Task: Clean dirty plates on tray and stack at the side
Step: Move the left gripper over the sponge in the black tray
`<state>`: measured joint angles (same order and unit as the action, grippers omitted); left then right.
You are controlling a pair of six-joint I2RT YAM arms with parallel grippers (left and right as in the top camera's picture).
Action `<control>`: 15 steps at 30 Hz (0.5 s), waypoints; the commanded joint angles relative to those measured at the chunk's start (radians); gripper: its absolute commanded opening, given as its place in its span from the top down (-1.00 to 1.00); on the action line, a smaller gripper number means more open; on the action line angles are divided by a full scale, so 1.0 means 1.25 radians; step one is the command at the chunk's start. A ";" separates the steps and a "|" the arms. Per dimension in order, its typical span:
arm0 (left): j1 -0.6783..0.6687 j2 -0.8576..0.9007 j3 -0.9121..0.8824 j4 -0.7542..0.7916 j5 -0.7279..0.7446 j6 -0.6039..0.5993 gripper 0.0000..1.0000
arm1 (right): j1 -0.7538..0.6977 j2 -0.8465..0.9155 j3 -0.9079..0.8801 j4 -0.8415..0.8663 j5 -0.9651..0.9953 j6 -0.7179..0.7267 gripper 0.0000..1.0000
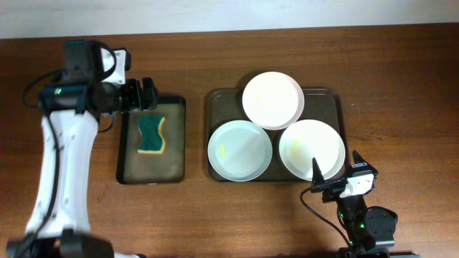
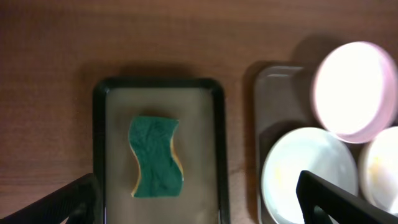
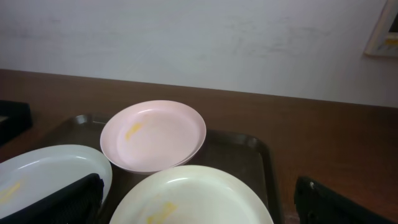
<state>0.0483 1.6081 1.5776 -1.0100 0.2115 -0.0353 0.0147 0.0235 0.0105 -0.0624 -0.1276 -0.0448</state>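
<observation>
Brown wood-grain table underneath, pale wall behind in the right wrist view. Right of centre, dark brown tray carrying all three pale plates. At the back, far plate, hiding part of the tray's far rim from overhead and overlapping the edges of the other two. In front, near-left plate and near-right plate side by side, rims close or touching; cannot tell which. Yellowish smears on each plate, faint from above, plainer in the right wrist view.

Just left of the brown tray, smaller black tray, with green sponge lying flat near its middle, yellow layer showing along one edge.

Over the black tray's far rim, left tool, spread wide and gripping nothing. In its own view, dark fingers at the two lower corners, sponge ahead between them, untouched.

At the table's near edge, by the brown tray's near-right corner, right tool, reaching over the rim of the near-right plate, likewise wide apart and empty. In its own view, fingers at both lower corners, near-right plate between them, no contact visible.
</observation>
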 commanded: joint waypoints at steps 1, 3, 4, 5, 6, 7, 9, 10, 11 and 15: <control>0.001 0.094 0.012 -0.016 -0.020 -0.020 -0.99 | 0.005 -0.001 -0.004 -0.005 0.005 0.007 -0.97; 0.001 0.139 0.012 -0.017 -0.021 -0.020 -0.99 | 0.005 -0.001 -0.004 -0.005 0.004 0.007 -0.97; 0.001 0.163 0.012 -0.023 -0.020 -0.020 -0.99 | 0.005 -0.001 -0.004 -0.005 0.004 0.007 -0.97; 0.001 0.185 0.012 -0.033 -0.021 -0.020 -0.99 | 0.005 -0.001 -0.004 -0.005 0.004 0.007 -0.97; 0.001 0.207 0.012 -0.041 -0.021 -0.020 -0.99 | 0.005 -0.001 -0.004 -0.005 0.004 0.007 -0.97; 0.001 0.230 0.012 -0.049 -0.021 -0.020 -0.99 | 0.005 -0.001 -0.004 -0.005 0.004 0.007 -0.97; 0.001 0.276 0.012 -0.056 -0.021 -0.020 -0.99 | 0.005 -0.001 -0.004 -0.005 0.004 0.007 -0.97; 0.001 0.295 0.012 -0.058 -0.021 -0.020 -0.99 | 0.005 -0.001 -0.004 -0.005 0.004 0.007 -0.97; 0.001 0.316 0.012 -0.059 -0.022 -0.020 -0.99 | 0.005 -0.001 -0.004 -0.005 0.004 0.007 -0.97; 0.001 0.395 0.011 -0.064 -0.057 -0.020 -1.00 | 0.005 -0.001 -0.004 -0.005 0.004 0.007 -0.97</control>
<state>0.0483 2.0335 1.5803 -1.0847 0.1860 -0.0498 0.0147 0.0235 0.0105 -0.0624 -0.1276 -0.0444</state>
